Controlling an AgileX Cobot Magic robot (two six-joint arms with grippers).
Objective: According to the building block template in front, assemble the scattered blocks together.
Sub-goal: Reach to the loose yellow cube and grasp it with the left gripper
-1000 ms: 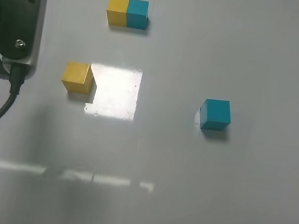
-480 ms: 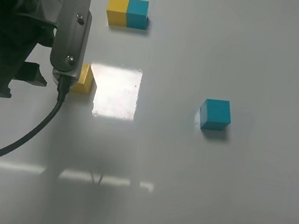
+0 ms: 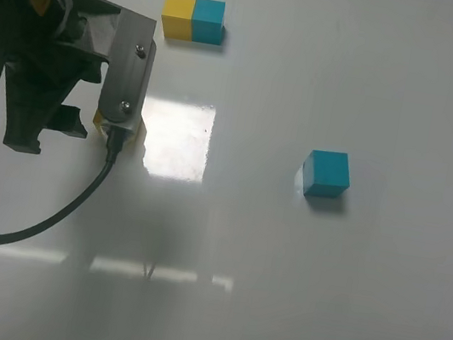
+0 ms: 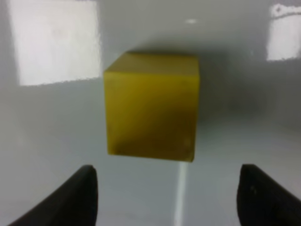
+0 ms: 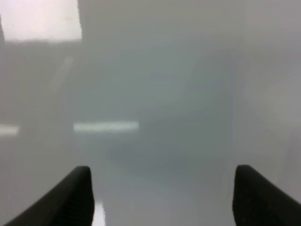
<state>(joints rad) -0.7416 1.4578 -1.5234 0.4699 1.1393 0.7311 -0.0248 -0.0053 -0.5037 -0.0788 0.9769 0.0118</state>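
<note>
The template (image 3: pixel 193 19), a yellow cube and a teal cube joined, lies at the back of the table. The loose teal cube (image 3: pixel 327 174) sits alone at the right. The loose yellow cube (image 3: pixel 96 122) is mostly hidden under my left arm (image 3: pixel 71 59), with only slivers showing. In the left wrist view the yellow cube (image 4: pixel 150 108) sits on the table just ahead of my left gripper (image 4: pixel 171 197), which is open and empty, its fingertips (image 4: pixel 80 193) wide apart. My right gripper (image 5: pixel 162 197) is open and empty over bare table and is out of the exterior view.
The grey-white table (image 3: pixel 292 301) carries a bright square glare patch (image 3: pixel 178 141) right of the yellow cube. A black cable (image 3: pixel 47 211) hangs from my left wrist toward the left edge.
My left arm has come in from the left edge and moved right, now covering most of the yellow cube. The blocks have not moved.
</note>
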